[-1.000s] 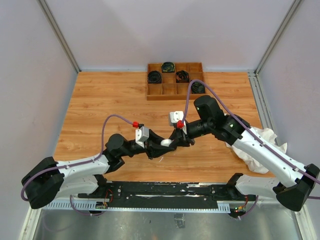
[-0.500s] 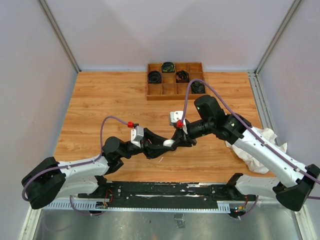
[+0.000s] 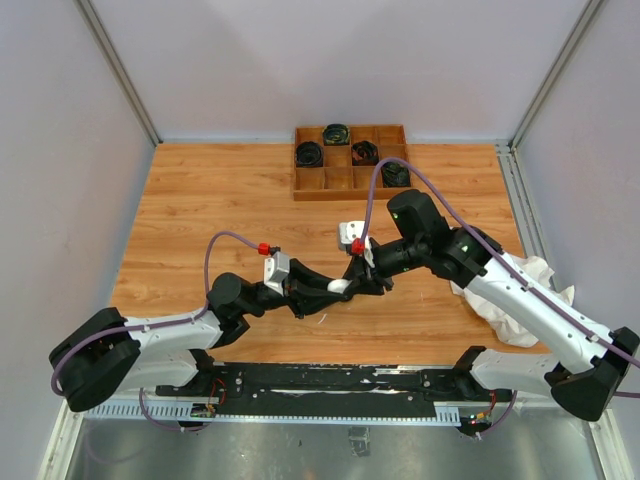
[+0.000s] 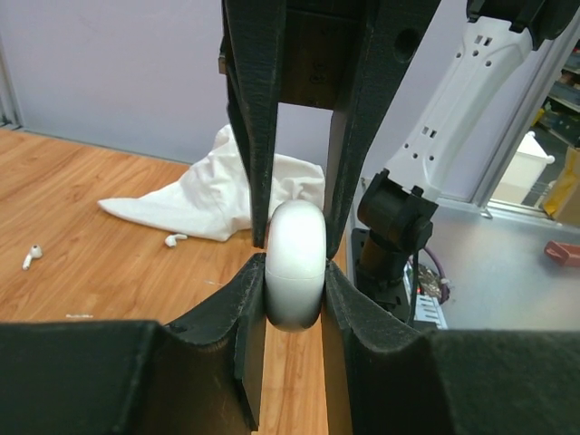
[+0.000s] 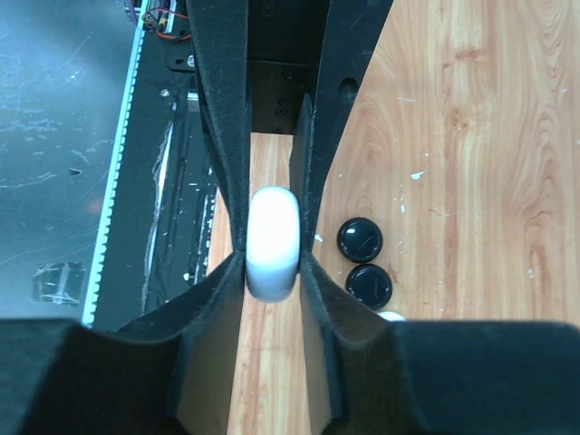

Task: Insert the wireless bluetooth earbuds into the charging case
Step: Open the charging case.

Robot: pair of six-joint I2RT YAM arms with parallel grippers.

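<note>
- Top external: my left jaws and my right jaws meet tip to tip over the near middle of the wooden tabletop (image 3: 200,200). The white charging case (image 3: 343,287) is caught between the two pairs. Well beyond the jaws, at the far edge, stands a wooden compartment tray (image 3: 350,195) with coiled black cables (image 3: 309,153) in four of its cells. A crumpled white cloth (image 3: 520,295) lies to the right of my right jaws, partly under that arm.
- Left wrist: my left jaws, at the bottom of the view, are closed on the lower half of the white charging case (image 4: 294,263), one pad pressed to each side. My right jaws reach in from above and clamp its upper half the same way. The case is seen edge-on and looks shut. Two white earbuds (image 4: 32,256) lie on the tabletop, well off to the left of the jaws. The nearer earbud (image 4: 174,239) is just beside the edge of the white cloth (image 4: 227,195).
- Right wrist: my right jaws, at the bottom, grip the lower part of the white charging case (image 5: 272,240), and my left jaws pinch its upper part from above. Just right of the jaws, two black round cases (image 5: 360,239) sit side by side on the tabletop. A sliver of something white shows below them, too cut off to name.
</note>
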